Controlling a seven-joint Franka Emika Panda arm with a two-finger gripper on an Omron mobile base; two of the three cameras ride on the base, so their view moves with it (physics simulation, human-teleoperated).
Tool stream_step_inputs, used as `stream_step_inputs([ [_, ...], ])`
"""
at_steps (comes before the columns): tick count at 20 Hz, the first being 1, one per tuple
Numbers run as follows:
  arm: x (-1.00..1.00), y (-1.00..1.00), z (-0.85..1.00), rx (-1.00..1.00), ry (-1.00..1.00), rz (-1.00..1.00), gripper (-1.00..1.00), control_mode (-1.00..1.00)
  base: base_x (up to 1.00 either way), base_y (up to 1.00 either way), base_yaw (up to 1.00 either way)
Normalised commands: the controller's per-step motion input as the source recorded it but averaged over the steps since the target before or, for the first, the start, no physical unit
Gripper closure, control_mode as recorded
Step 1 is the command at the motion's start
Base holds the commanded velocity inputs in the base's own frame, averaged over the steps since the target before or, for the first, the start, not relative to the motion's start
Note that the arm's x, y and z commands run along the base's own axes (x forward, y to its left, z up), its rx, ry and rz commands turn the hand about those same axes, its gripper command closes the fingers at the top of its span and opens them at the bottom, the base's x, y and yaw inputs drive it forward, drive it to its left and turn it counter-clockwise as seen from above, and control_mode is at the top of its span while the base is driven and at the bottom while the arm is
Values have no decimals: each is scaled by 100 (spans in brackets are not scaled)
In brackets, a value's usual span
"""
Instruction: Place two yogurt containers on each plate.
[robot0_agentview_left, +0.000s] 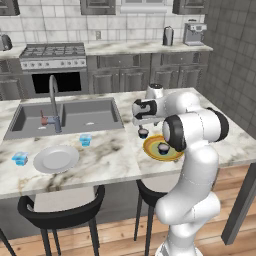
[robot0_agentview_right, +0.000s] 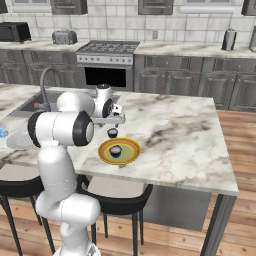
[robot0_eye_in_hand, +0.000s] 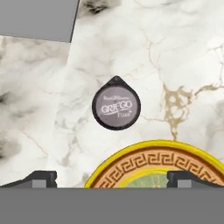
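The orange-yellow plate (robot0_agentview_left: 150, 150) (robot0_agentview_right: 104, 152) (robot0_eye_in_hand: 154, 162) lies on the island counter with one dark yogurt cup (robot0_agentview_left: 163, 148) (robot0_agentview_right: 116, 150) on it. A second dark cup (robot0_agentview_left: 143, 132) (robot0_agentview_right: 112, 132) (robot0_eye_in_hand: 116, 109), pale lid upward, stands on the marble just beyond the plate's rim. My gripper (robot0_agentview_left: 143, 123) (robot0_agentview_right: 113, 121) (robot0_eye_in_hand: 116, 180) hangs above this cup, open and holding nothing. The grey-white plate (robot0_agentview_left: 56, 159) (robot0_agentview_right: 19, 140) sits bare at the left. Near it on the counter are two light blue cups (robot0_agentview_left: 85, 140) (robot0_agentview_left: 20, 158).
A grey sink (robot0_agentview_left: 70, 117) (robot0_eye_in_hand: 39, 17) with a tall faucet (robot0_agentview_left: 54, 102) is set into the counter behind the grey plate. Black stools (robot0_agentview_left: 60, 210) stand under the near counter edge. A stove and cabinets line the back wall.
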Motion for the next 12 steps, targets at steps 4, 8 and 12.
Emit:
stream_step_inputs([
  [4,40,1,-29,0,0,10,-100,-100,0,0,0],
  [8,34,0,-27,0,0,8,-100,-100,0,0,0],
  [12,28,0,-33,0,1,3,-100,-100,0,0,0],
])
